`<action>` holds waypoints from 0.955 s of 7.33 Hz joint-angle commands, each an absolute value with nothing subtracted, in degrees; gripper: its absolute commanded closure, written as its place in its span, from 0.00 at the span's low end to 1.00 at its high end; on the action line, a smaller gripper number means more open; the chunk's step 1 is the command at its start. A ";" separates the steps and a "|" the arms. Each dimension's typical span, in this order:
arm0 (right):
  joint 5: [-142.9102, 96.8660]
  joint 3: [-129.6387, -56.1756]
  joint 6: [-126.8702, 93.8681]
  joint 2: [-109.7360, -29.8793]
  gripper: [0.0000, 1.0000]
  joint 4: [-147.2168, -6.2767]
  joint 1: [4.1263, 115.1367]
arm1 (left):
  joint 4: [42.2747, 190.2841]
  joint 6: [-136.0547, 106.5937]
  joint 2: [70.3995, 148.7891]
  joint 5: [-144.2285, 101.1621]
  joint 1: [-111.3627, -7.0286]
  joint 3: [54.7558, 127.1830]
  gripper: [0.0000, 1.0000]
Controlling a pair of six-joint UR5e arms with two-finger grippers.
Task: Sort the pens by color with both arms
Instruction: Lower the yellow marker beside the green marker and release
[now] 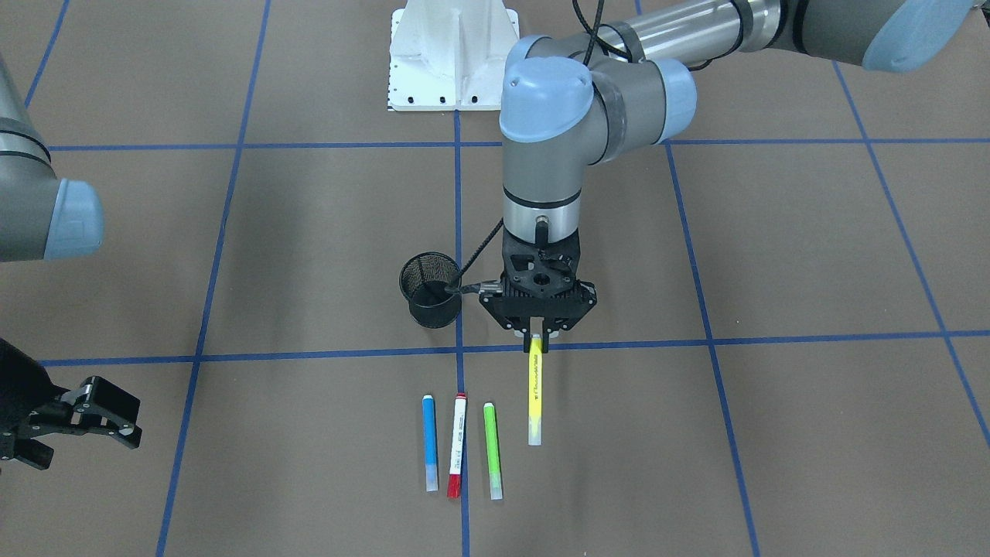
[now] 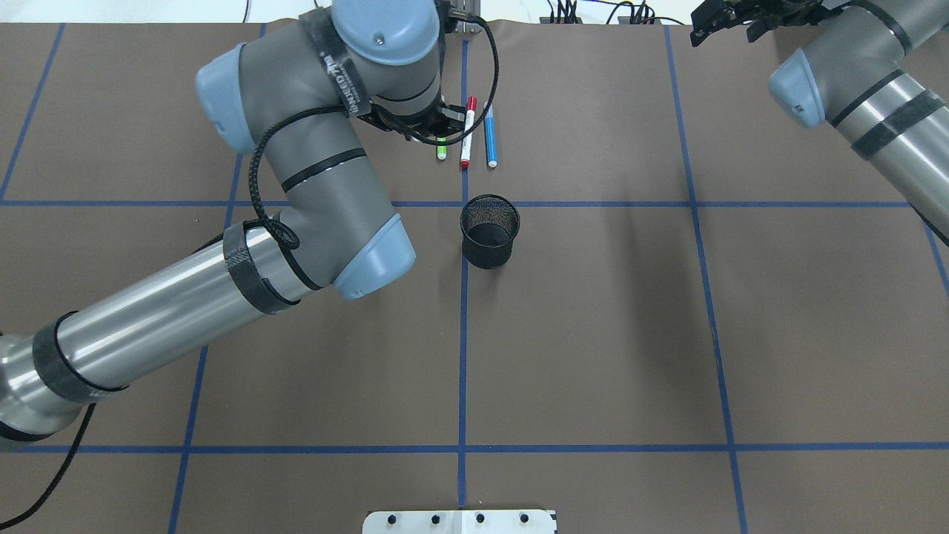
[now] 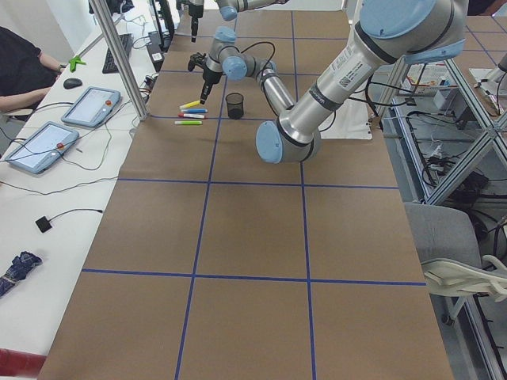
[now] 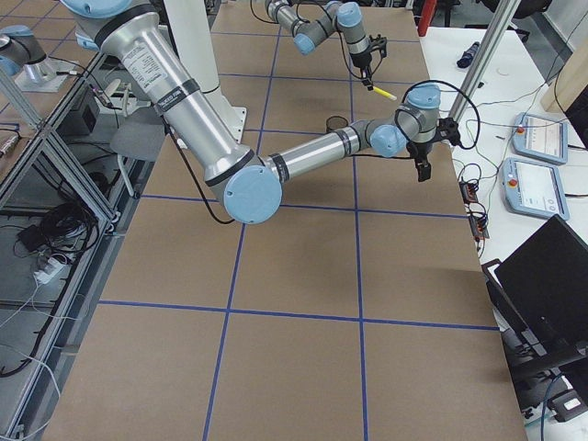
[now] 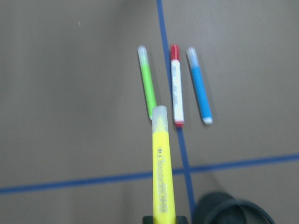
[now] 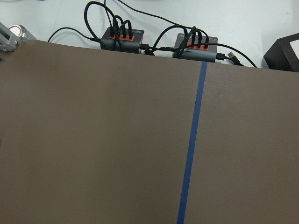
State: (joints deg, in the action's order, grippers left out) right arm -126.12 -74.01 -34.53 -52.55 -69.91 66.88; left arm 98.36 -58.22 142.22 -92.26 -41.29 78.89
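Brown tabletop [image 1: 773, 247] carries it all. The left arm [image 2: 311, 185] reaches over the pens. The right arm [image 2: 852, 81] hangs well apart, its right claw [image 1: 128, 424] spread and empty. The cup [image 1: 430, 290] stands just beside the left claw [image 1: 536, 338], which is clamped on the yellow pen [image 1: 534, 394] (by its very end, lifted). The green pen [image 1: 492, 449], white pen [image 1: 457, 445] and blue pen [image 1: 429, 441] lie side by side. Held so near its end, the yellow pen could pivot or slip, and a careless swing might knock the cup.

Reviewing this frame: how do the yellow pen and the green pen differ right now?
The yellow pen is pinched at one end by the left gripper; the green pen is ungripped. The yellow pen slants, its gripped end raised, while the green pen lies flat on the table. One body is yellow, the other bright green. Both are slim markers with pale caps, pointing roughly the same way.
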 commanded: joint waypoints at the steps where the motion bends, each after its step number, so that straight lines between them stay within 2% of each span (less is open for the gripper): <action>1: -125.69 -74.00 -34.54 -52.65 0.02 -69.52 66.80 | 116.10 -66.07 143.08 -85.97 -41.13 64.15 1.00; 3: -125.51 -74.00 -34.54 -52.56 0.02 -69.61 66.80 | 118.65 -66.18 144.66 -82.38 -39.39 59.52 1.00; 7: -125.25 -73.65 -34.63 -52.47 0.02 -69.61 66.80 | 119.18 -66.44 146.51 -80.07 -37.00 57.32 1.00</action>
State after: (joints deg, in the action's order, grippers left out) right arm -125.32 -73.71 -34.63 -52.49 -69.61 66.80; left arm 118.91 -66.33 145.63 -80.42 -37.23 58.65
